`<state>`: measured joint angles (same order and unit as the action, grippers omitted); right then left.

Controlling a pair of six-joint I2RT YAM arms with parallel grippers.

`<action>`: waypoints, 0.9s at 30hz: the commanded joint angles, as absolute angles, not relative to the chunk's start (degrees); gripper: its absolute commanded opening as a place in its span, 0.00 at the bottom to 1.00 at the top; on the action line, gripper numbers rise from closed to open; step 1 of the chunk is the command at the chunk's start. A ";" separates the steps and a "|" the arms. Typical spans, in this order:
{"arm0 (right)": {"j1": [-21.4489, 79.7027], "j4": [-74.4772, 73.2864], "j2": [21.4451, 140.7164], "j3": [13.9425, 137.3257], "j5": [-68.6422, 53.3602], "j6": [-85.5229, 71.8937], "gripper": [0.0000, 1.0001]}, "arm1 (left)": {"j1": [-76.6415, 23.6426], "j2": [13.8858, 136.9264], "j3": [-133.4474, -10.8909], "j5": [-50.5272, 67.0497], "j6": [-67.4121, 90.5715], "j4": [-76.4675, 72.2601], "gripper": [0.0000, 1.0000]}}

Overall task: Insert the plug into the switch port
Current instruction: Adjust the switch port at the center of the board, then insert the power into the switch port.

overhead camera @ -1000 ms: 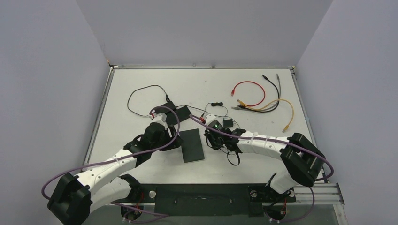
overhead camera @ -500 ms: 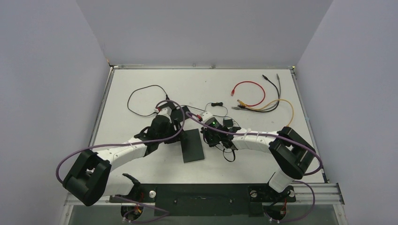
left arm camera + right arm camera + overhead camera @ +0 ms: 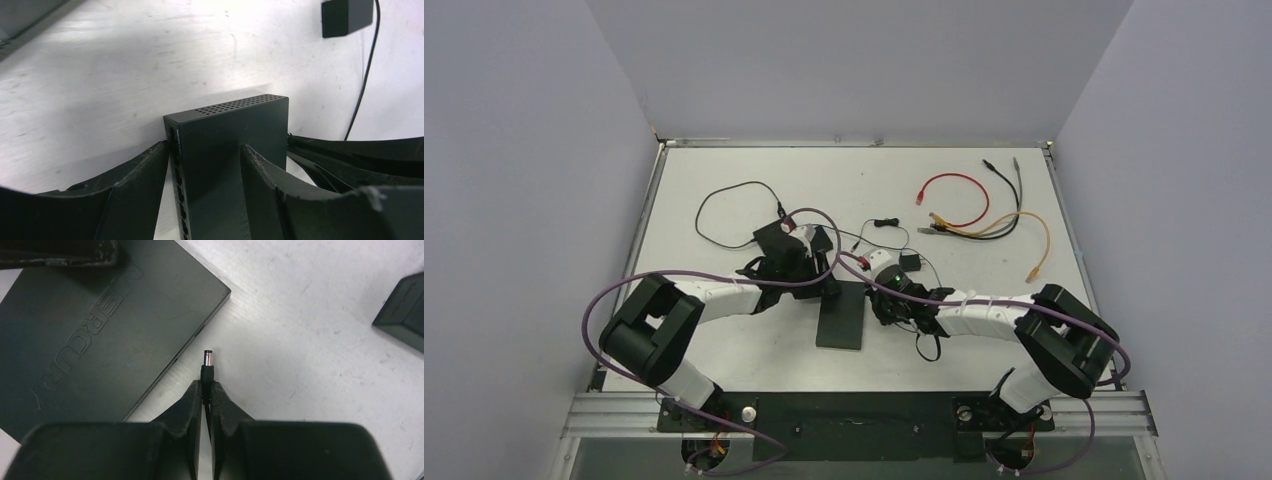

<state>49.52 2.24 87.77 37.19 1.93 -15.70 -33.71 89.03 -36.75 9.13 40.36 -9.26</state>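
My right gripper (image 3: 206,390) clenches the barrel plug (image 3: 207,362) beside the switch (image 3: 100,330); left gripper (image 3: 204,147) straddles it, grip unclear. Alignment comes next.

black switch (image 3: 230,140) with a dotted vent strip, black plug (image 3: 206,367) tipped silver, red cable (image 3: 952,176), orange cable (image 3: 1047,245), white table (image 3: 844,180).

one switch (image 3: 840,313), one plug (image 3: 206,361) (barrel type)
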 commanded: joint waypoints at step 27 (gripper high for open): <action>55.20 -1.26 75.44 28.77 12.11 -21.80 0.00 | -37.88 90.23 -40.32 15.81 33.67 -10.79 0.51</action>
